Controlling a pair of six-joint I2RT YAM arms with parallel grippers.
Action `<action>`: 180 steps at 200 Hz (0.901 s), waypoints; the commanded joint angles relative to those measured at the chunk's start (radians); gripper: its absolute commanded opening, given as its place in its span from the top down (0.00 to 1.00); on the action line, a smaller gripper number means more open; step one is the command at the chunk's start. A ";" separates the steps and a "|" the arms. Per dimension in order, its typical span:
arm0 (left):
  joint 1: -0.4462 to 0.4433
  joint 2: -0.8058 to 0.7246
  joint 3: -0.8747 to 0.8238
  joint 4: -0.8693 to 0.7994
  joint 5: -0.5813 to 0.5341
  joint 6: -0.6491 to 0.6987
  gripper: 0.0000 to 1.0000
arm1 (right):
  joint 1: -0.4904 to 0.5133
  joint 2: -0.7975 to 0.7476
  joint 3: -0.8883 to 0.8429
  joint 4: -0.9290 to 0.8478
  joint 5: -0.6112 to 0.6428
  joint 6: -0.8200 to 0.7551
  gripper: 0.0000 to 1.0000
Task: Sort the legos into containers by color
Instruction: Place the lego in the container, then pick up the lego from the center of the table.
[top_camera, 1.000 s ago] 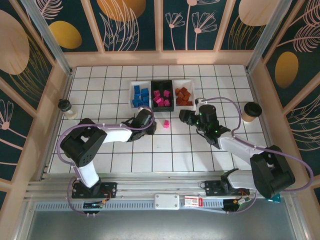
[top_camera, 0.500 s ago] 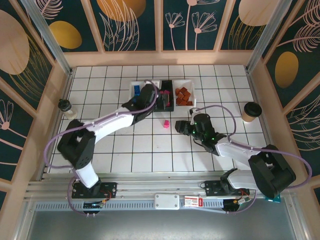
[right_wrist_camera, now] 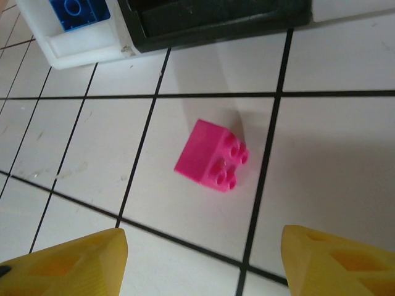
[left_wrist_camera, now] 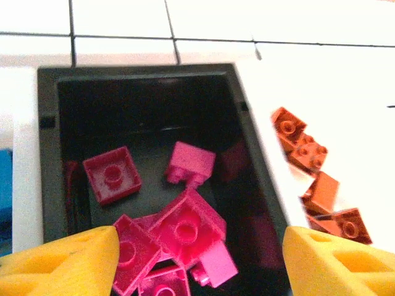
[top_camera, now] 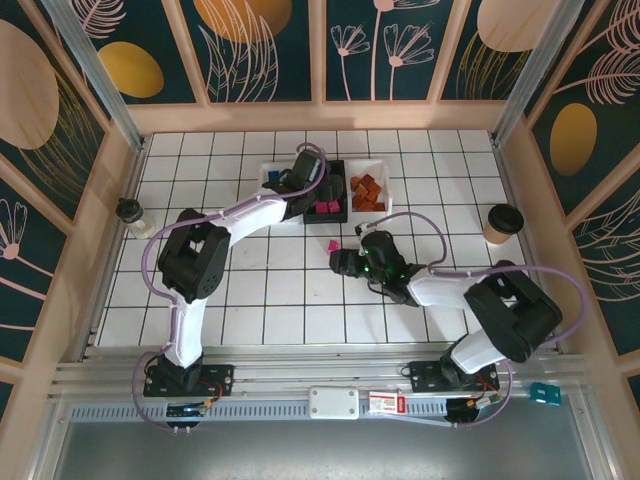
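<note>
The sort looks nearly finished: the black bin (left_wrist_camera: 48,92) holds a heap of magenta bricks (left_wrist_camera: 185,225), the white bin on its right (top_camera: 370,164) holds the orange-brown bricks (left_wrist_camera: 308,157), and the white bin on its left (right_wrist_camera: 74,43) shows a blue brick (right_wrist_camera: 77,7), though the left arm covers most of that bin from above. The only loose piece I can find is one pink brick (right_wrist_camera: 210,157), lying on the tiled desk (right_wrist_camera: 321,154) just in front of the black bin and apart from it, so by my reckoning one pick and one drop into the black bin are left. The left fingers (left_wrist_camera: 68,259) hang over the black bin, spread wide with nothing between them. The right fingers (right_wrist_camera: 68,262) are also apart and empty, poised low with the pink brick centred ahead of them but not touched. That brick is a squarish four-stud piece with no clear long axis; its edges sit skewed to the tile lines, and in the right wrist view its studs face down and to the right, which suggests it lies tipped on its side, though I cannot be sure
</note>
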 commanded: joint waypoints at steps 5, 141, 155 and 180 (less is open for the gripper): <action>0.001 -0.171 -0.001 0.014 0.027 -0.002 0.17 | 0.009 0.082 0.082 0.052 0.056 0.029 0.33; -0.003 -0.934 -0.766 0.117 -0.180 -0.123 0.01 | -0.004 0.267 0.288 -0.109 0.062 -0.015 0.78; -0.004 -0.957 -0.796 0.106 -0.210 -0.132 0.01 | -0.003 0.232 0.284 -0.101 0.048 -0.036 0.81; -0.004 -1.007 -0.851 0.105 -0.239 -0.136 0.01 | -0.009 0.135 0.308 -0.106 0.058 -0.084 0.83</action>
